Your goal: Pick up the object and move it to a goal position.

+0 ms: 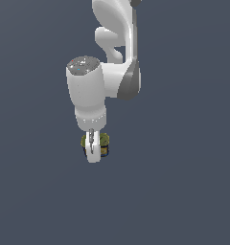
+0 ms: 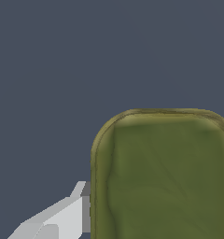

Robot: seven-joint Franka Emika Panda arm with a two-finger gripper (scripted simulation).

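Observation:
The object [image 1: 104,142] is a small squat can with an olive-yellow and dark blue label. In the exterior view it sits just under the white hand, partly hidden behind the near finger. My gripper [image 1: 93,154] points straight down and straddles the can. In the wrist view the can's olive top [image 2: 163,177] fills the frame's lower right. One white finger [image 2: 62,217] lies against the can's side, with its grey pad touching the rim. The other finger is out of view. The jaws appear closed on the can.
A plain dark blue-grey floor [image 1: 184,191] surrounds the arm on all sides. The white arm links [image 1: 114,43] rise above the gripper toward the top of the exterior view. No other objects or goal marker show.

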